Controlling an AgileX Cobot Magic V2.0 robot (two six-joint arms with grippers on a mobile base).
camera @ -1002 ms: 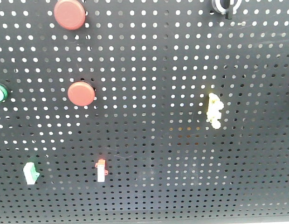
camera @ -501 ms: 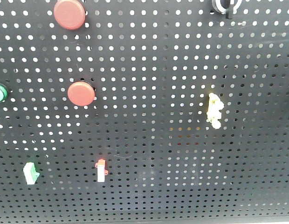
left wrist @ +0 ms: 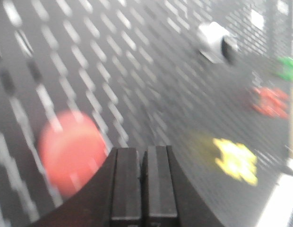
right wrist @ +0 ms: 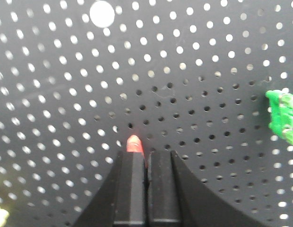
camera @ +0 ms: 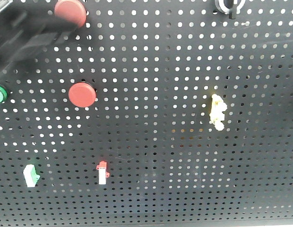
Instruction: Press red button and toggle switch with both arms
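A dark, blurred left arm [camera: 28, 33] has been swung in at the upper left since half a second ago, and the round, flat, matte red button [camera: 73, 10] is now partly overlapped at its tip. The left gripper [left wrist: 142, 153] is seen with fingers pressed together, same for the right gripper [right wrist: 147, 158], nothing pinched. No grasp needed really: the button looks like rigid plastic, best pushed square on its face. The small toggle switch with silvery-white collar and black lever [camera: 228, 5], well off to the left gripper's right and cropped by the frame top, is probably stiff and snappy, to be nudged at the lever tip. Plenty of bare black pegboard [camera: 160, 142] is left around both, but the right gripper is parked by a small red piece [right wrist: 133, 143].
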